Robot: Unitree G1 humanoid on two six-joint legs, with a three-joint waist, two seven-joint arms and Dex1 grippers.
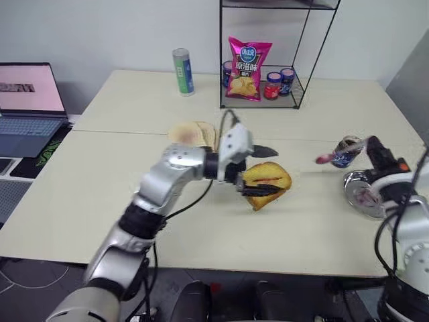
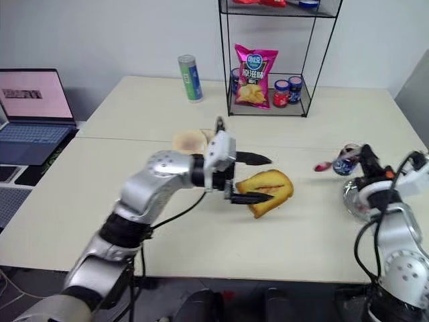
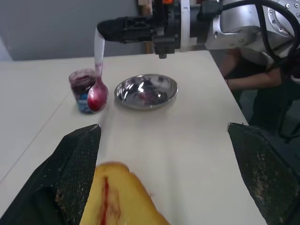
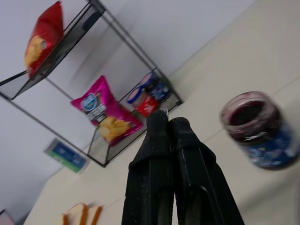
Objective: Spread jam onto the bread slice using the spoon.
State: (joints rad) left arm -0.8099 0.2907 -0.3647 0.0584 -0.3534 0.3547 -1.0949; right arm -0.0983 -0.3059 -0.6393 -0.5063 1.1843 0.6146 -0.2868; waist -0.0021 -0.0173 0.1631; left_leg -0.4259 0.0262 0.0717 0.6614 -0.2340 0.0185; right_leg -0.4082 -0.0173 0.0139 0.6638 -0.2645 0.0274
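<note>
Judging by the single red streak on the bread slice, little jam has been spread but the spreading is over. The slice lies on the table below the left gripper, fingers wide apart. The spoon, bowl loaded red, is clamped in the right gripper beside the jam.

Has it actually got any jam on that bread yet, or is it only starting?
Yes: the bread slice already carries a red streak. In hand: the right gripper holds the spoon, its bowl loaded with jam, beside the open jam jar. Left: putting the spoon down in the metal bowl.
</note>
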